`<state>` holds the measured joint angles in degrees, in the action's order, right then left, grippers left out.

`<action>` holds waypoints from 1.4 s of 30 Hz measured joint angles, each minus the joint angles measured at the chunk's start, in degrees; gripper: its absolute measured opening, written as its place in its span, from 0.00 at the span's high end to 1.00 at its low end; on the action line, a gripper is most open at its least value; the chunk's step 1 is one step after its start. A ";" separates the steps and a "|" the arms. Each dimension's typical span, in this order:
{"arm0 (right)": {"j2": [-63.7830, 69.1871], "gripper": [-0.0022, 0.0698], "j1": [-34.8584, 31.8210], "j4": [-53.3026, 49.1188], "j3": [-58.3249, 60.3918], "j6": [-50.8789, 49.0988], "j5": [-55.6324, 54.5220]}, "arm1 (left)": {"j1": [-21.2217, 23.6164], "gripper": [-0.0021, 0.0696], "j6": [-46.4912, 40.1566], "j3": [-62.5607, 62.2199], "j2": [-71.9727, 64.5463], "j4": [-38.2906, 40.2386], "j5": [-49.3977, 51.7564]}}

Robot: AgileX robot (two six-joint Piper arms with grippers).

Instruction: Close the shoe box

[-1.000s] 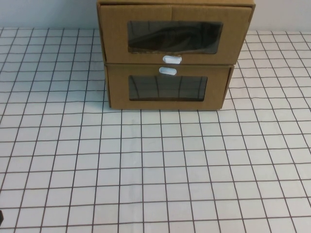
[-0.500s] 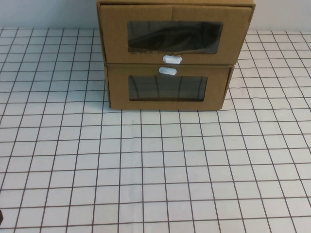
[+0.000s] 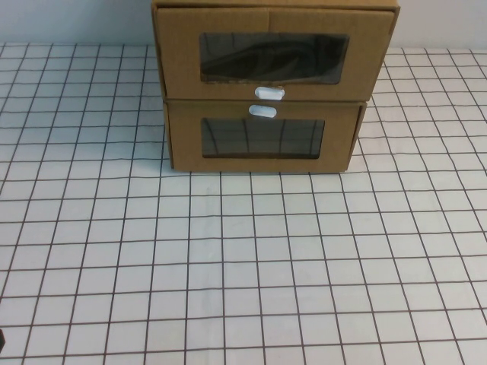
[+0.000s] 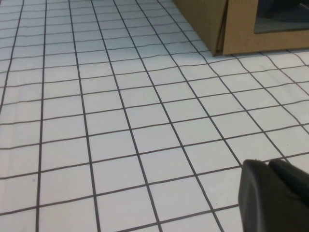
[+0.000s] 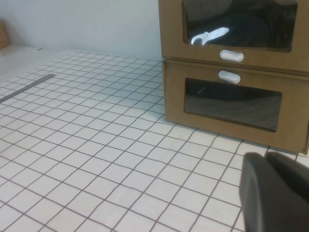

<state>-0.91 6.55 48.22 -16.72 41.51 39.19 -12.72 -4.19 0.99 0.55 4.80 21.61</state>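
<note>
The shoe box (image 3: 176,61) is the upper of two stacked cardboard drawer boxes at the back middle of the table. It has a wide clear window and a white pull tab (image 3: 269,93) under the window, and a dark shoe shows inside. Its front overhangs the lower box a little. It also shows in the right wrist view (image 5: 171,29). My left gripper (image 4: 268,163) is shut and empty, low over the table, left of the boxes and nearer than them. My right gripper (image 5: 265,155) is shut and empty, low in front of the boxes. Only a dark tip of my left gripper shows in the high view, at the lower left edge.
The lower cardboard box (image 3: 183,137) has its white tab (image 3: 262,111) above its window and stands on the white gridded table (image 3: 243,258). Its corner shows in the left wrist view (image 4: 241,24). A pale wall stands behind the boxes.
</note>
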 joint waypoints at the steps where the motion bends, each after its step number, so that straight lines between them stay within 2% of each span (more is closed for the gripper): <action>1: 0.00 0.99 0.00 0.00 0.00 0.00 0.00 | 0.00 0.98 0.00 0.00 0.00 0.00 0.00; 6: 0.00 0.99 0.00 -1.46 0.00 0.00 -0.68 | 0.00 0.98 0.00 0.00 0.00 -0.09 0.00; 10: 0.00 0.99 0.00 -11.79 0.00 -2.50 -5.18 | 0.00 0.98 0.00 0.00 0.00 -0.09 0.00; 16: 0.00 0.99 0.00 -36.10 3.13 -25.71 -8.50 | 0.00 0.98 0.00 0.00 0.00 -0.09 0.00; 19: 0.00 0.99 0.00 -41.83 7.02 -34.23 -9.93 | 0.00 0.98 0.00 0.00 0.00 -0.09 0.00; 26: 0.00 0.99 0.00 -43.53 17.22 -38.74 -14.99 | 0.00 0.98 0.00 0.00 0.10 -0.09 0.00; 42: 0.00 0.99 0.00 -43.68 17.93 -38.90 -17.56 | 0.00 0.98 0.00 0.00 0.10 -0.09 0.00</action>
<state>-0.91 6.55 4.54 1.21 2.61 21.62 -12.72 -4.19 0.99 0.64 4.71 21.61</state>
